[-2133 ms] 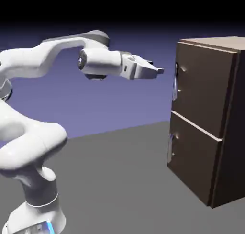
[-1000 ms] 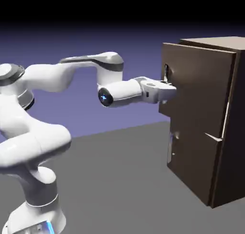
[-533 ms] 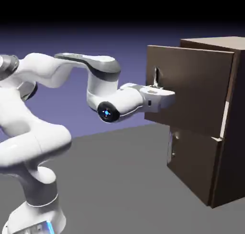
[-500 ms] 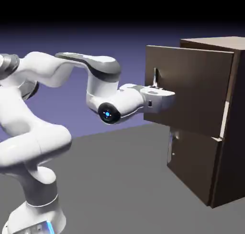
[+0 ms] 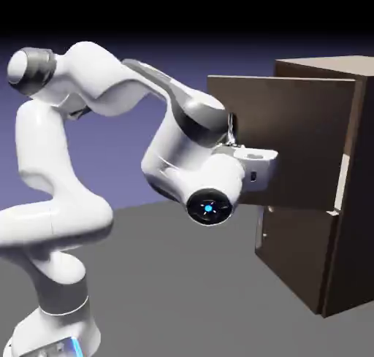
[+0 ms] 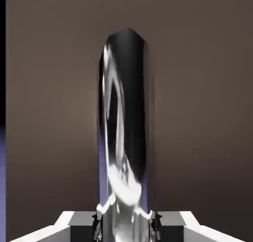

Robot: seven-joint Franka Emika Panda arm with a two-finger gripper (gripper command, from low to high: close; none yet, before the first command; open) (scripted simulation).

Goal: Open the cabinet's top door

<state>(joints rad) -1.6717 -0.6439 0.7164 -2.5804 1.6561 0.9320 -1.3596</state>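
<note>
The dark-brown cabinet (image 5: 350, 202) stands at the right of the exterior view. Its top door (image 5: 307, 144) is swung out toward the left, well away from the cabinet's front. My gripper (image 5: 237, 139) is shut on the top door's silvery handle (image 5: 232, 126) near the panel's free edge. In the hand view the handle (image 6: 126, 127) fills the middle as a tall shiny bar against brown wood. It sits between my gripper's (image 6: 126, 224) two grey fingertips (image 6: 101, 221) at the bottom edge.
The shorter lower door (image 5: 292, 253) is closed, with its own small silvery handle (image 5: 261, 230). My large white forearm and elbow (image 5: 193, 169) hang in front of the open door's left part. Grey table (image 5: 182, 297) stretches below.
The top door has swung further out to the left with my gripper on its handle. My arm has folded, its elbow rising and the forearm dropping in front of the door.
</note>
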